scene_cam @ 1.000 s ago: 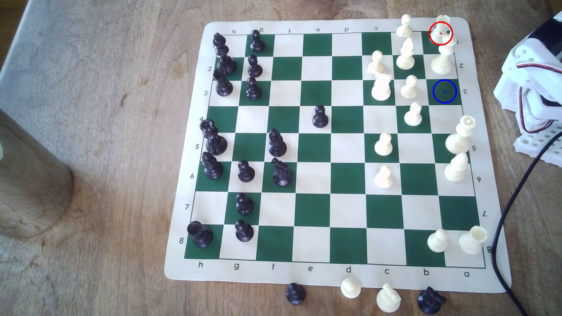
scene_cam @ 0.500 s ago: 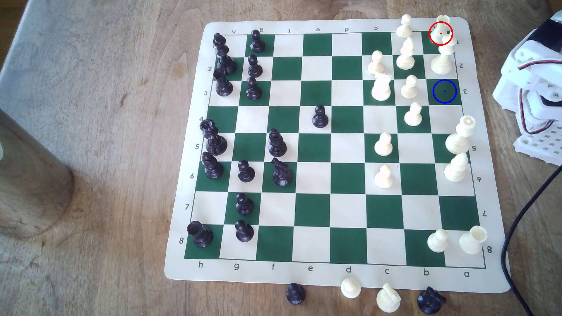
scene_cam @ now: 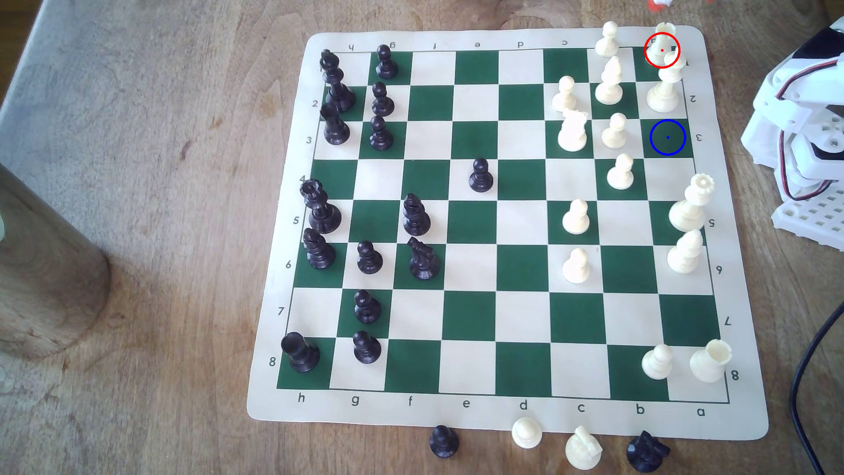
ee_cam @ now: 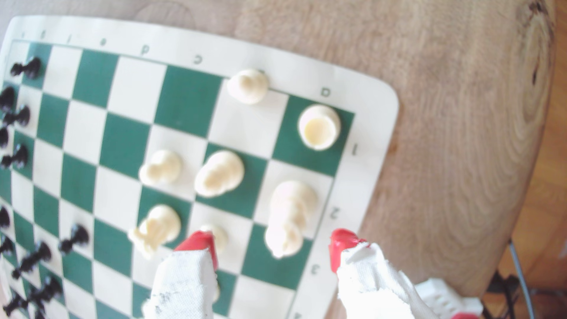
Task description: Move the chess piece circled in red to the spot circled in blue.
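Note:
The cream rook (scene_cam: 663, 42) ringed in red stands on the board's far corner square at the exterior view's right. From above it shows as a round hollow-topped tower (ee_cam: 319, 127). Two squares nearer, the blue ring marks a bare dark green square (scene_cam: 667, 137), which is also in the wrist view (ee_cam: 257, 268). The tall cream king (scene_cam: 664, 89) stands between rook and ring. My gripper (ee_cam: 271, 237) hangs open above the board, roughly over the rook, with its red-tipped, white-wrapped fingers (ee_cam: 199, 242) apart. A red fingertip (scene_cam: 656, 3) peeks in at the exterior view's top edge.
Cream pawns (scene_cam: 609, 39) and a bishop (scene_cam: 611, 82) crowd the squares beside the rook. The white arm base (scene_cam: 799, 123) and a black cable (scene_cam: 813, 365) sit off the board's right side. Several captured pieces (scene_cam: 582, 450) lie at the near edge. A wooden post (scene_cam: 41, 265) stands at left.
A red fingertip has come into the exterior view's top edge. The arm's links at the right have shifted and the black cable has swung rightward. No piece has moved.

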`<state>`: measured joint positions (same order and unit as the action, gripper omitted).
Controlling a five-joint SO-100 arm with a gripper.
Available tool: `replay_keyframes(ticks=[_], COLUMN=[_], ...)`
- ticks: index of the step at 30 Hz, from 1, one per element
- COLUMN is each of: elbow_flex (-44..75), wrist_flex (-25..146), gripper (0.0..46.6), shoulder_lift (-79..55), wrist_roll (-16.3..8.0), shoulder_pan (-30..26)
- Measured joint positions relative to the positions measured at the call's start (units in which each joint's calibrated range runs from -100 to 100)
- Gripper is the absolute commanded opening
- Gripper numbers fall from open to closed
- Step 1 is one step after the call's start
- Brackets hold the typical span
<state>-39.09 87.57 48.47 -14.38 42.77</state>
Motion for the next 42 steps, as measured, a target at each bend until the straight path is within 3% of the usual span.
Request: replay_keyframes(ticks=[6, 26, 42], elbow_flex=[-0.7, -10.0, -10.0], wrist_flex=[-7.3, -20.9, -24.1], gripper=[17.9, 19.5, 15.4], shoulder_lift=[-10.5, -19.9, -24.2], wrist_roll=[2.1, 4.1, 4.2], shoulder_pan=[4.3, 6.2, 4.6])
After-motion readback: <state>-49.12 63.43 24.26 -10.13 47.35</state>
